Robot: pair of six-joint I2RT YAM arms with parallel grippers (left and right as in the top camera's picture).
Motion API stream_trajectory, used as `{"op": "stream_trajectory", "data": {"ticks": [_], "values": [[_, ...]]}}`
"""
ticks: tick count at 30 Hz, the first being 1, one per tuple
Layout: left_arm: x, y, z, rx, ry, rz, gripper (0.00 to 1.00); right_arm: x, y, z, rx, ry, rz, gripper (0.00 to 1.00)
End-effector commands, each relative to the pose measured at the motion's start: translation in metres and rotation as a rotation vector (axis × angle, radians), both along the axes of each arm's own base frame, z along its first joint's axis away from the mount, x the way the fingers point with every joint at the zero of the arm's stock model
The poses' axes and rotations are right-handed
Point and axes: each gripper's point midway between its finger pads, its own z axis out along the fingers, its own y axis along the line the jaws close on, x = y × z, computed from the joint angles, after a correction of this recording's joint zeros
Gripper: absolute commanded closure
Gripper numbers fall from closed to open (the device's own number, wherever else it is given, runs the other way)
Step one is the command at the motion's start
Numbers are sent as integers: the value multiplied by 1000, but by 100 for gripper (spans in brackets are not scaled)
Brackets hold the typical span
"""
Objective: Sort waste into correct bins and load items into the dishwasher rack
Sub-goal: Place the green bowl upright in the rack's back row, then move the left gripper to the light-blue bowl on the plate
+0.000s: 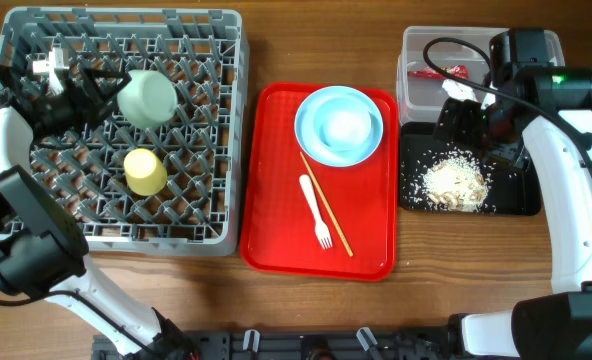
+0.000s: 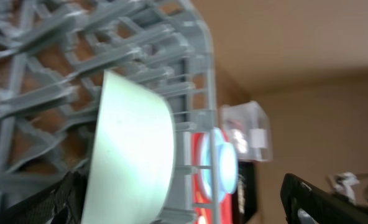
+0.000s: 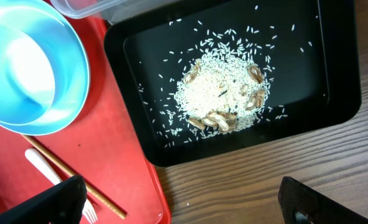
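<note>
White arm links (image 1: 576,180), black joints (image 1: 521,50), one green light (image 1: 559,78).

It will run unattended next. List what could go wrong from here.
1. The green bowl sits tilted on the rack pegs by the open left gripper; it may roll.
2. The chopsticks lie flat close beside the fork on the red tray; a pinch may slip or drag the fork.
3. Rice is scattered to the black tray's walls; a bump could spill it.
</note>
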Motion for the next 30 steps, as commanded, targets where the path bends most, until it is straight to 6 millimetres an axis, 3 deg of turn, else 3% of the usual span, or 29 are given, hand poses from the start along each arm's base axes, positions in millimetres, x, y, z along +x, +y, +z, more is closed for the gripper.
{"op": "stream_trajectory", "data": {"ticks": [1,4,7,9,12,14,18,21,24,27,30], "values": [[-2,20,11,156,36,89,0,0,0,10,4,-32,2,0],[-5,38,22,277,78,191,0,0,0,10,4,-32,2,0],[-11,49,48,379,74,275,0,0,0,10,5,-32,1,0],[-14,43,69,395,42,291,0,0,0,10,5,-32,1,0],[-19,18,98,425,-5,274,0,1,0,10,5,-33,1,0],[-22,5,104,454,17,289,0,1,0,10,5,-33,1,0],[-32,-47,96,513,132,268,0,1,0,10,4,-34,2,0],[-37,-101,86,531,162,155,0,1,0,10,3,-34,3,0],[-37,-140,84,540,133,65,0,-1,-3,10,-8,-25,-14,0],[-31,-190,91,560,24,-38,0,-6,-24,10,-31,-13,-161,0],[-24,-219,97,615,-71,-66,0,-7,-38,9,12,-14,-222,0]]}}
